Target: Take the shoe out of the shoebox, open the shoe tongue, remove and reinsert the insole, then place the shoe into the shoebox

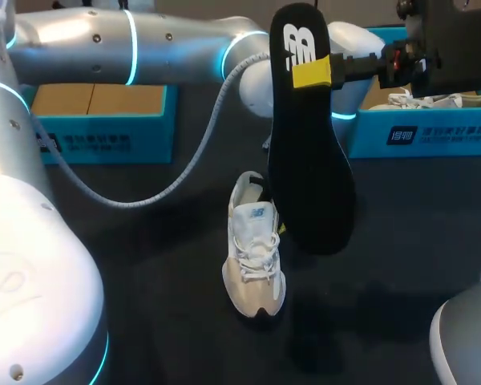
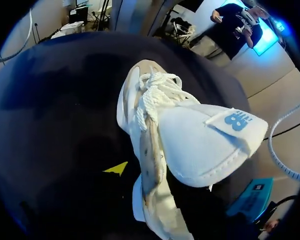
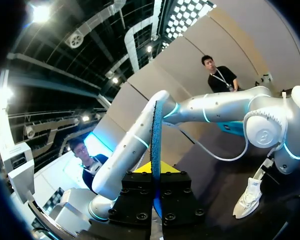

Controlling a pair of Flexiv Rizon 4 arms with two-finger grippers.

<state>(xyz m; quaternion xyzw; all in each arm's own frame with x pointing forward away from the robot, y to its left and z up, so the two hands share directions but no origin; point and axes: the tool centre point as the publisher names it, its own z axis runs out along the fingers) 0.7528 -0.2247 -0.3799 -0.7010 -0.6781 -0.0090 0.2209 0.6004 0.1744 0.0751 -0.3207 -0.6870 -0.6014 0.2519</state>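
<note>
Your right tool [image 1: 312, 72] pinches the black insole [image 1: 309, 176], hanging above the desk [image 1: 160, 281]. The white shoe [image 1: 255, 257] stands mid-desk beneath it. You cannot tell the state of your left tool's grip at the shoe.

You're in robot lab or test workcell, not home or shop. Evidence in head view:
- Two silver industrial arms share one dark desk [image 1: 144, 273].
- Left arm [image 1: 104, 44] spans upper left of frame, cyan light rings glowing at joints.
- Right arm [image 1: 453, 44] enters upper right.
- Grey cable [image 1: 176, 180] hangs from left arm, loops low over desk.
- Blue shoebox [image 1: 104, 128] upper left, second blue shoebox [image 1: 433, 132] upper right, both on desk's far side.
</note>
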